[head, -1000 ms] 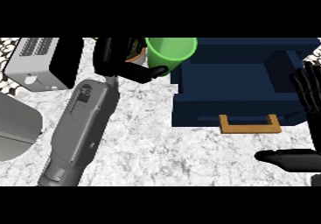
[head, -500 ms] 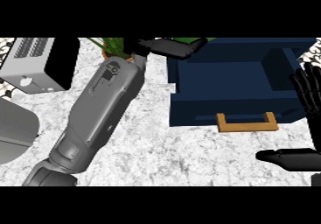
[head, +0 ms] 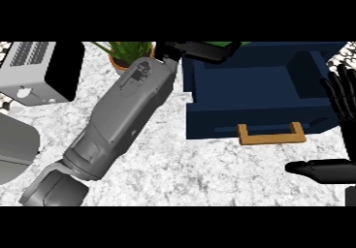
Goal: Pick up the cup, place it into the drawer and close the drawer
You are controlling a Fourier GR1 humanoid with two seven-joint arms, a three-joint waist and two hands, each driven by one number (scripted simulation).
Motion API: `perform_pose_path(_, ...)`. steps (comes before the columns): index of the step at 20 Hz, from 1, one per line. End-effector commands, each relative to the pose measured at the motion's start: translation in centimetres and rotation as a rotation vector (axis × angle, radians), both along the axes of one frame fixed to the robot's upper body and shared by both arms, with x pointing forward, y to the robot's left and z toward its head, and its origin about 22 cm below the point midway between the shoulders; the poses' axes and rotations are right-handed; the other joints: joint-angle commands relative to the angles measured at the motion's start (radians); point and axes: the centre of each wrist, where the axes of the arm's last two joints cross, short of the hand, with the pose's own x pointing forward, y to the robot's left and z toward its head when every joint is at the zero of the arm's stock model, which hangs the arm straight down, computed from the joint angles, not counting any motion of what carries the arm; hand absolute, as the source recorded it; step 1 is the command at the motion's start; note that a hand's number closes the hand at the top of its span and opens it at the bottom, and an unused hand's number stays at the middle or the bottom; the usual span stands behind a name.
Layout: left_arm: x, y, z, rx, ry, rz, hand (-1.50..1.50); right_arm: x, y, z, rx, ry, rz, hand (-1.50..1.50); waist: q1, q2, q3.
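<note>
Left hand (head: 202, 50) curls round the green cup (head: 225, 44), which it mostly hides. The open blue drawer (head: 245, 92) lies just right of and below this hand. Right hand (head: 348, 116) rests open beyond the drawer.

Kitchen — marble counter (head: 180, 164), toaster (head: 37, 72), blue drawer (head: 213, 121)

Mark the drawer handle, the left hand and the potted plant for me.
drawer handle (head: 272, 139): head view, on its wooden front bar.
left hand (head: 203, 51): head view, on the hand's back, fingers curled over the green cup (head: 228, 44).
potted plant (head: 127, 48): head view, on its leaves.
</note>
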Motion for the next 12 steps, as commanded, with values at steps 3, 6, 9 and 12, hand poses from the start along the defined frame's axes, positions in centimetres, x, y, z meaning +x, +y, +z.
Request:
perform_pose_path(3,-0.1,-1.2,-1.3,0.052,0.049,0.014,1.50,0.2,-0.7,0.7,-0.016,-0.013,0.030,-1.50,-0.024,0.004,0.000)
perform_pose_path(6,-0.9,-0.9,-4.0,0.082,0.062,0.037,1.50,0.5,1.1,0.5,-0.006,-0.013,0.028,-1.50,-0.030,0.006,0.000)
perform_pose_path(9,-1.4,-1.7,-4.2,0.190,0.068,0.048,1.50,0.4,1.6,0.2,0.001,-0.007,0.032,-1.50,-0.029,0.003,0.001)
perform_pose_path(12,-0.7,-1.4,-4.2,0.242,0.102,0.027,-1.50,0.9,0.0,0.7,-0.002,0.004,0.012,-1.50,-0.028,0.008,0.001)
